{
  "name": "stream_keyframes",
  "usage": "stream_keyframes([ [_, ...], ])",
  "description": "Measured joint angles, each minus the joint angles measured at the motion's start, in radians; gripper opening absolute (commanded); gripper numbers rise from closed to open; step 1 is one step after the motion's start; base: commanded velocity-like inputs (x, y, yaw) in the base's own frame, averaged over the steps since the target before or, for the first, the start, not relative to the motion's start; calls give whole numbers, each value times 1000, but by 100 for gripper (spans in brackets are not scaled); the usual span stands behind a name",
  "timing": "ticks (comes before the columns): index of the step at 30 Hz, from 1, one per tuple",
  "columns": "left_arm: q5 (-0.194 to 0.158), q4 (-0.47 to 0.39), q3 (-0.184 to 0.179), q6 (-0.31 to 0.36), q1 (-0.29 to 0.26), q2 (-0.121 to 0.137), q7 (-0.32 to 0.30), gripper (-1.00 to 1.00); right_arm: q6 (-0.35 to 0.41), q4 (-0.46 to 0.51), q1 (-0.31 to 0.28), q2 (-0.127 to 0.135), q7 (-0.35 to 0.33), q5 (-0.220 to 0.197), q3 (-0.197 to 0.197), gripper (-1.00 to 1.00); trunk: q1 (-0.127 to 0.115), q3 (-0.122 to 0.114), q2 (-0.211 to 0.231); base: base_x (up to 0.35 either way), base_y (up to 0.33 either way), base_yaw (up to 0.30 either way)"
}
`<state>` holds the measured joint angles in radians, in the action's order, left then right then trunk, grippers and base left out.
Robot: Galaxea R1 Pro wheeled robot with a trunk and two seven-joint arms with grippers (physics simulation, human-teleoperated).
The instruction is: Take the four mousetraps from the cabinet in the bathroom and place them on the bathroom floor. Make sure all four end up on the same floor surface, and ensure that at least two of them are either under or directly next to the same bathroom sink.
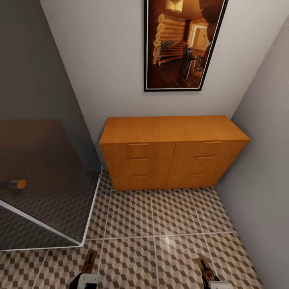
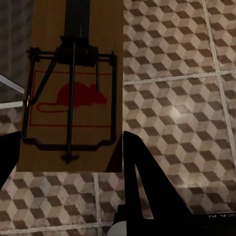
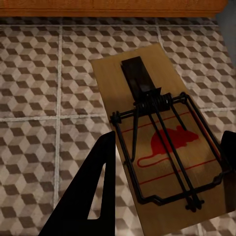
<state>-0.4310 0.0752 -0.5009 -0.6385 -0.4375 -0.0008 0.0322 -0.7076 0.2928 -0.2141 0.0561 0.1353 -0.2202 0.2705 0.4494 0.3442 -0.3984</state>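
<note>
1. Left gripper (image 1: 86,279) at the near edge of the bathroom floor (image 1: 160,216), closed on a mousetrap (image 1: 89,261). In the left wrist view the board (image 2: 69,98) sits between the two dark fingers (image 2: 147,182), metal bar and red mouse print facing the camera, the far end reaching out past the fingertips.
2. Right gripper (image 1: 214,283), also at the near floor edge, clamped on a second mousetrap (image 1: 204,269). The right wrist view shows that board (image 3: 162,142) lying slantwise between the fingers (image 3: 93,187), spring and bar up, patterned tiles below it.
3. Whether either board touches the tiles: cannot tell.
4. Glass panel with a white frame (image 1: 48,180) along the left side of the floor.
5. Cabinet (image 1: 172,154) against the far wall, all drawers shut, top bare.
6. Framed picture (image 1: 182,44) on the wall above the cabinet.
</note>
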Motion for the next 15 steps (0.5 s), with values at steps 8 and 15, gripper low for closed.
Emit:
stream_keyframes([
  [8, 0, 0, 0, 0, 0, -4, 0, -100, 0, -1, 0, -2, 0, 0, 0, -100, 0, -13, 0, 0, 0, 0],
  [15, 0, 0, 0, 1, 0, -5, 0, -100, -1, -1, 0, -3, 0, 0, 0, -100, 0, -24, 0, 0, 0, 0],
])
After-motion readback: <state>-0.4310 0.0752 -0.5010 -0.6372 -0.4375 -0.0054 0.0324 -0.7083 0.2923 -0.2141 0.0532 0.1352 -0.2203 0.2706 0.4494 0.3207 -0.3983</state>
